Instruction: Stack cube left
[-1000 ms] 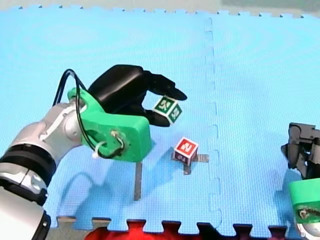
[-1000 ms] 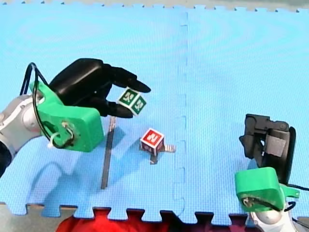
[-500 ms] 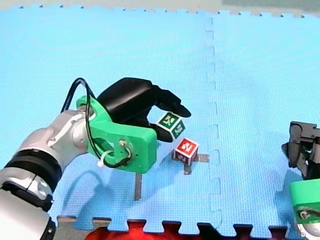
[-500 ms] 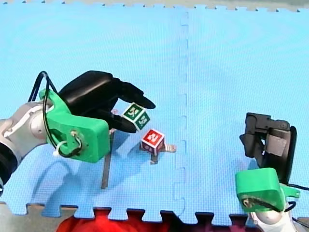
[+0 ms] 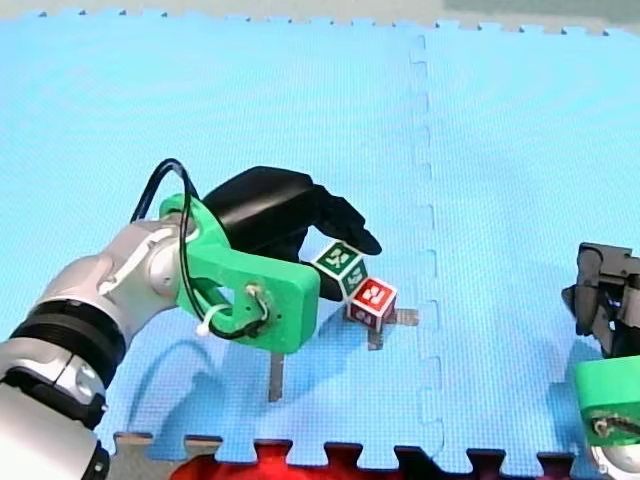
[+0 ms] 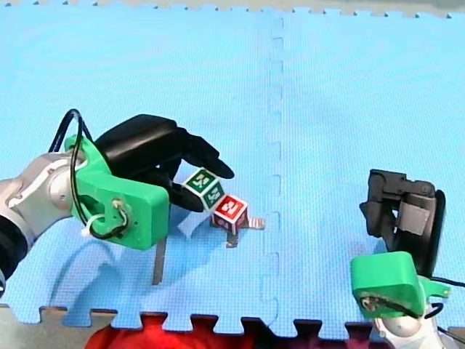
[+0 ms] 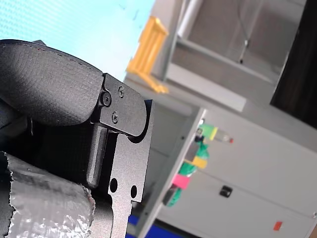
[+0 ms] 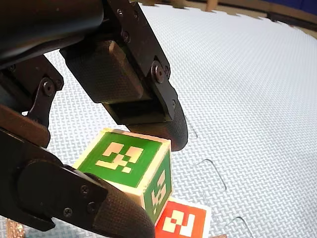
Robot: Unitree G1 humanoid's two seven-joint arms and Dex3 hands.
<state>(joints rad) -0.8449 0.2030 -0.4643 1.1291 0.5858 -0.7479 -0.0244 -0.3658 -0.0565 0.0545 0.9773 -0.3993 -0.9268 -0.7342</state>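
My left hand [image 5: 320, 245] comes in from the left and is shut on a green cube [image 5: 341, 263] with white code marks. The green cube hangs tilted, just up and left of a red cube [image 5: 371, 299] that sits on the blue foam mat [image 5: 300, 110]; the two look very close or touching at an edge. In the second wrist view the green cube [image 8: 132, 166] is pinched between black fingers [image 8: 148, 99], with the red cube [image 8: 181, 223] right below it. My right hand [image 6: 403, 211] is at the mat's right side, holding nothing.
Grey tape strips [image 5: 276, 375] lie on the mat near the red cube. A jigsaw seam [image 5: 428, 200] runs down the mat right of the cubes. The mat's front edge [image 5: 330, 455] meets a red surface.
My left hand has moved down and right with the green cube, bringing it from well above the red cube to right beside its top. The right hand has not moved.
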